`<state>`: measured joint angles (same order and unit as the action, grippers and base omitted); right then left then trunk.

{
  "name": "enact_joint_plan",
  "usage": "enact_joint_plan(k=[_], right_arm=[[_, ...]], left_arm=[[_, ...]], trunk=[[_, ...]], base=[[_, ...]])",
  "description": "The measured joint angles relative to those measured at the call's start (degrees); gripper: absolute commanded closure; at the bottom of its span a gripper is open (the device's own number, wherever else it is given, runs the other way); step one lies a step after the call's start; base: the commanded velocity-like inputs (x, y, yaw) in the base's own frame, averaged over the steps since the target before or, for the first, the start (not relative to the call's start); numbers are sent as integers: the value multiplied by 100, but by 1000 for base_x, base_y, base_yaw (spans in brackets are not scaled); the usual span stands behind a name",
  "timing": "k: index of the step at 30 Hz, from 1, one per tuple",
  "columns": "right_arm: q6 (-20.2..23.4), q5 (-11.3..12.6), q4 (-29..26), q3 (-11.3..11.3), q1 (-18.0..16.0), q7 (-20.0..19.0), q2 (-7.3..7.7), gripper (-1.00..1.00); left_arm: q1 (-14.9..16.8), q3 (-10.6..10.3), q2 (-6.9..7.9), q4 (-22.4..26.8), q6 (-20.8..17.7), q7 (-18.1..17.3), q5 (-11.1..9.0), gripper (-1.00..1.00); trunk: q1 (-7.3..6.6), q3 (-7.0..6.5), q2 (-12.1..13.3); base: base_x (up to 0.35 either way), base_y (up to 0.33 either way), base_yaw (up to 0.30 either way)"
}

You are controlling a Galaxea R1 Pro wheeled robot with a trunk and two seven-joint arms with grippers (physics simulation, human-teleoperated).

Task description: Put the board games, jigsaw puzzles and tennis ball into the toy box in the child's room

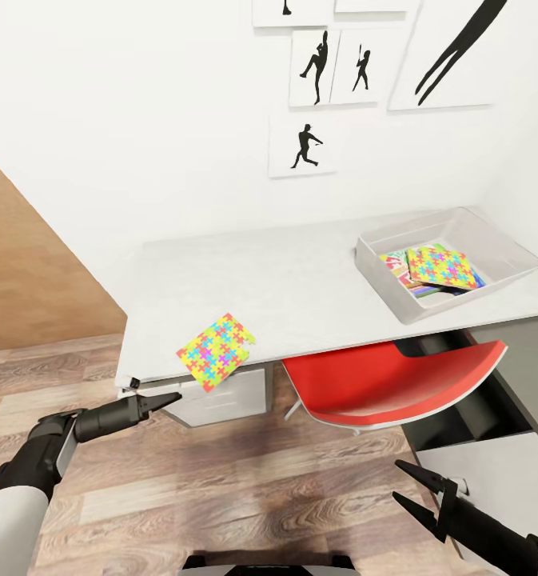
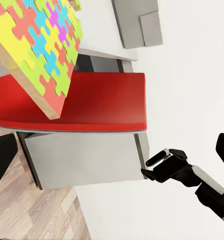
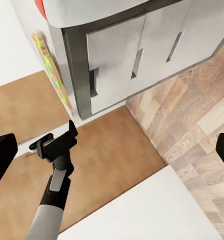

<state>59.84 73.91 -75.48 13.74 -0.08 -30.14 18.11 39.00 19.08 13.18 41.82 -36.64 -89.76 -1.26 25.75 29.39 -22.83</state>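
Note:
One jigsaw puzzle lies flat at the table's front left corner, slightly over the edge; it is also close in the left wrist view. The pale grey toy box stands at the table's right end. Inside it a second jigsaw puzzle rests on colourful board games. My left gripper is open, just below and in front of the table edge under the puzzle. Low at the right, my right gripper is open and empty. The tennis ball and the bed are out of view.
A red chair is tucked under the table between my arms. A grey drawer unit stands under the table's left end, and a dark shelf unit joins the table at the right. Wood-plank floor lies below.

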Motion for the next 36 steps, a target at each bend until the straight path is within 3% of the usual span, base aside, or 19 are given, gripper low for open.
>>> enact_joint_plan(k=[13, 36], right_arm=[[1, 0, -1, 1, 0, 1, -21, -100], [0, 0, 0, 0, 0, 0, -35, -100]], left_arm=[[0, 14, 0, 0, 0, 0, -3, -100], [-8, 23, 8, 1, 33, 0, 14, -100]], trunk=[[0, 0, 0], [22, 17, -38]], base=[[0, -138, 0], [0, -9, 0]])
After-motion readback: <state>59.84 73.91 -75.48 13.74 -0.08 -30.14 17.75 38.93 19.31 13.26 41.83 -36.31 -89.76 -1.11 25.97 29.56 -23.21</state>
